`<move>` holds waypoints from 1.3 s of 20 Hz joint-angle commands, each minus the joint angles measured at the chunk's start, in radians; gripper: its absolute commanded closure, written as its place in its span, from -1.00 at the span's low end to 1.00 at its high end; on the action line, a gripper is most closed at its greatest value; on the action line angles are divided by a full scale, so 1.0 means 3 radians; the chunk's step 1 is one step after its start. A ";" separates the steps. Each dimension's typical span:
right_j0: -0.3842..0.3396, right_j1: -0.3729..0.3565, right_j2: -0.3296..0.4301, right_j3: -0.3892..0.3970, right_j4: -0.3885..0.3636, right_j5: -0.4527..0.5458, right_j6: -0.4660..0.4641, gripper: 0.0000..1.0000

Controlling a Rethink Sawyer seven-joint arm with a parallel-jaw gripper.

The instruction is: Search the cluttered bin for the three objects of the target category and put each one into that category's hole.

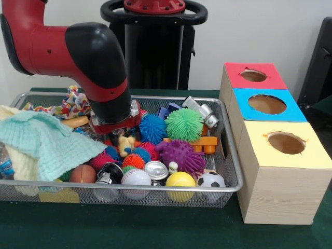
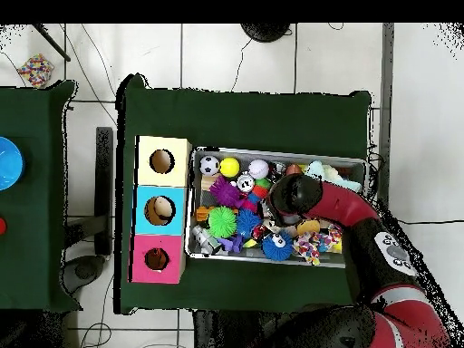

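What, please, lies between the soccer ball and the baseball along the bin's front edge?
In the front view, a yellow ball sits between the soccer ball and the baseball, against the bin's front wall.

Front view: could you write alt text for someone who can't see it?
A red and black robot arm reaches down into a silver wire-mesh bin crowded with spiky balls, toy sports balls and cloths. Right of the bin stand three pale wooden boxes, topped red, blue and yellow, each with a round hole.
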 commanded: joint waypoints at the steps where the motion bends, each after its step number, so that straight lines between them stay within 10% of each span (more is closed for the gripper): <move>1: -0.0195 0.0222 0.0087 0.0190 0.0003 -0.0088 0.0183 -1.00; 9: -0.0348 0.0224 0.0247 0.0358 0.0071 -0.0285 0.0152 -1.00; 10: -0.0358 0.0220 0.0255 0.0371 0.0060 -0.0285 0.0158 1.00; 26: -0.0456 0.0251 0.0401 0.0410 0.0085 -0.0482 0.0155 1.00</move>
